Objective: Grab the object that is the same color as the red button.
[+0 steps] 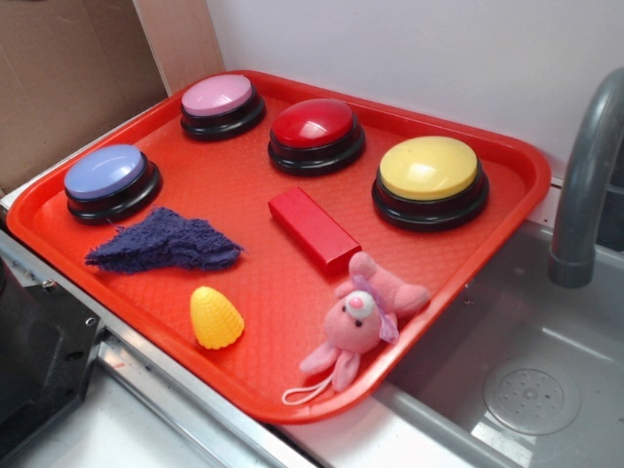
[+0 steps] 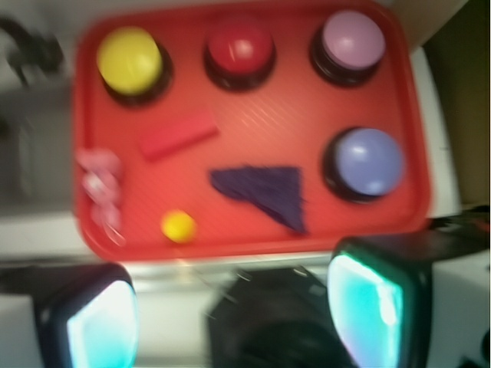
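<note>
The red block (image 1: 314,228) lies flat on the red tray (image 1: 249,370), just in front of the red button (image 1: 316,135) and a little toward the yellow button (image 1: 430,179), touching neither. Around that block sit the pink plush bunny (image 1: 362,320) just beyond its near end, the yellow corn toy (image 1: 215,317) nearer the tray's front rim, and the purple cloth (image 1: 164,243) off to its side. In the blurred wrist view the gripper (image 2: 234,307) hangs back from the tray edge, well away from the block, its two fingers (image 2: 376,303) spread wide with nothing between them.
</note>
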Robot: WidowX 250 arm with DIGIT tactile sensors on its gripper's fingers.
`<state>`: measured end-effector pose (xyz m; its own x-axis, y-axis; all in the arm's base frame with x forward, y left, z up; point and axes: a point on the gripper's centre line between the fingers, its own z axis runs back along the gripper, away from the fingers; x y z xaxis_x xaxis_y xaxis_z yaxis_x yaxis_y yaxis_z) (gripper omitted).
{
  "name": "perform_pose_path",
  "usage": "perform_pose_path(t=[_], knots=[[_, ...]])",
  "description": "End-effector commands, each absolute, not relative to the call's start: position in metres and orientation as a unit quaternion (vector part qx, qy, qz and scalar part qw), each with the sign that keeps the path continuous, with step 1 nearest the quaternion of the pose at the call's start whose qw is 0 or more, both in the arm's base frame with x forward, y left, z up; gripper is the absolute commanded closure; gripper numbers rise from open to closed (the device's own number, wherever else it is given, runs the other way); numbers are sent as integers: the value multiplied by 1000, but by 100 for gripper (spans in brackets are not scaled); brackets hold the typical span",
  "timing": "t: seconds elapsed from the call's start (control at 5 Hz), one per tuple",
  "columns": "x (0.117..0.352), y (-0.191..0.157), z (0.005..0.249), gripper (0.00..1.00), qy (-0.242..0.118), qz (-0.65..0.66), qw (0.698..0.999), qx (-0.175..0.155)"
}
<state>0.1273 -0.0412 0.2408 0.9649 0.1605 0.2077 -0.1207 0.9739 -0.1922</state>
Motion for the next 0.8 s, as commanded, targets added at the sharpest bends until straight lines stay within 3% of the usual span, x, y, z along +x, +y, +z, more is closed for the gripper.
perform_pose_path(t=[0.0,0.2,0.6], knots=[[141,-91,221,0,-151,214,961,-85],[157,-106,188,0,-147,308,939,-38],[191,-108,133,0,-122,398,909,-3]])
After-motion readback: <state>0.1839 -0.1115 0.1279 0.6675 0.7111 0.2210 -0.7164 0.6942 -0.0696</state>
